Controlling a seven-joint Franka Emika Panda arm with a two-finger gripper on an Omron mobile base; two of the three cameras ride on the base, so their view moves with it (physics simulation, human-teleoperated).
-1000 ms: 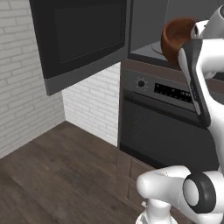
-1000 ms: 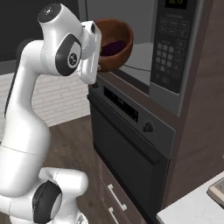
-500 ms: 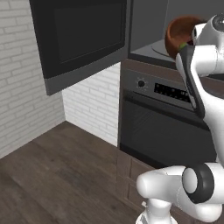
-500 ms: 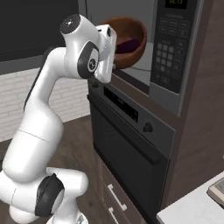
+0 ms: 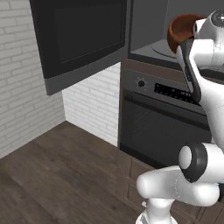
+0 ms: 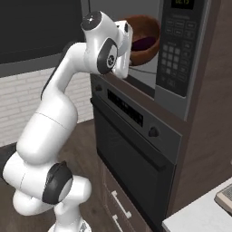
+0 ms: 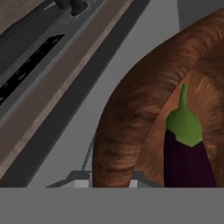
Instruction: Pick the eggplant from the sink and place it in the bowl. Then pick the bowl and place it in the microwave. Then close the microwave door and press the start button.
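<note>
The gripper [image 7: 107, 177] is clamped narrowly on the near wall of the bowl [image 7: 144, 122], one finger on each side of the rim. The eggplant [image 7: 188, 148] lies inside the bowl, green cap pointing away from the hand. Over the last second the arm has carried the bowl forward: it was level with the front edge of the microwave [image 6: 181, 50] and now hangs inside the opening, above the grey floor and not yet resting on it. The microwave door [image 5: 83, 39] stands swung wide, out to the left of the microwave. Judging by this, the placing step is nearly done; lowering and releasing remain, then door and start button.
</note>
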